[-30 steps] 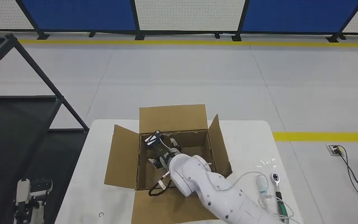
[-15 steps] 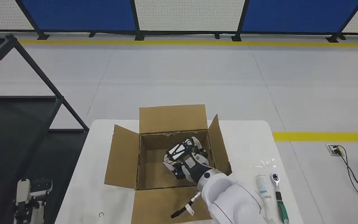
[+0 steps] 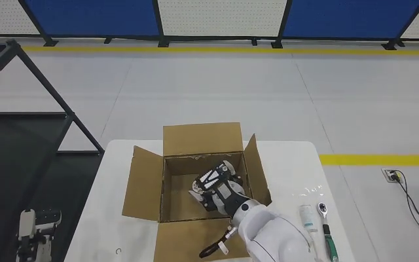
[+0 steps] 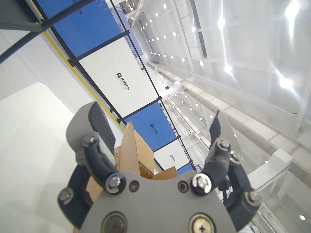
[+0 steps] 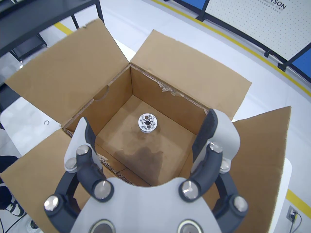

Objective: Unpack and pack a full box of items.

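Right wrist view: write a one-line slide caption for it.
Open right gripper hovers over the open cardboard box, one round metal part lying on its shadowed floor.

box (image 5: 184, 73): plain brown cardboard, with a darker blotchy shadow on its floor
metal disc (image 5: 147, 123): shiny silver, dotted with dark holes
right gripper (image 5: 148, 120): pale grey plates, dark grey links, black ribbed pads (image 5: 203, 132)
left gripper (image 4: 155, 111): the same grey and black, pads finely textured
table (image 3: 118, 196): white
wrench (image 3: 325, 228): silver head, green handle
wall panels (image 3: 91, 16): blue alternating with white dotted ones, black frames
floor line (image 3: 196, 49): yellow on pale grey
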You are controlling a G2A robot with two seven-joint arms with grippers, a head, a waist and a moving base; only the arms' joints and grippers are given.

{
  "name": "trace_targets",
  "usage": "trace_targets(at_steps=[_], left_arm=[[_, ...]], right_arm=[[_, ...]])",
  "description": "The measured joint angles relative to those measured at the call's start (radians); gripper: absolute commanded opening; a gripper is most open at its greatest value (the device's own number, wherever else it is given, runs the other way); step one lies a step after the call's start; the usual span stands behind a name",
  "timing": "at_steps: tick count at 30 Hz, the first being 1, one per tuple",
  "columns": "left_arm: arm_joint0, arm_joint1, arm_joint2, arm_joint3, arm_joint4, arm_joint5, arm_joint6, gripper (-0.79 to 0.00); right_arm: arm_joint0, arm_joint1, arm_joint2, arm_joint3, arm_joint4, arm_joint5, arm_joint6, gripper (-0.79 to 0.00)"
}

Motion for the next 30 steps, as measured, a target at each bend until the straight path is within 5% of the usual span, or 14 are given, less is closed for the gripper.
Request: trace_targets(at_steps=[8,19,30], left_arm=[[0.0,0.0,0.0,0.0,0.0,0.0,0.0,0.0],[0.0,0.0,0.0,0.0,0.0,0.0,0.0,0.0],[0.0,0.0,0.0,0.0,0.0,0.0,0.0,0.0]], right_arm=[[-0.171,0.03,0.192,-0.307,-0.014,-0.056,0.045,0.0],[-0.343,0.053,0.522,-0.298,-0.019,-0.074,-0.083,0.0],[-0.7,0.069,0.916,-0.298,0.129,-0.152,-0.024,0.0]])
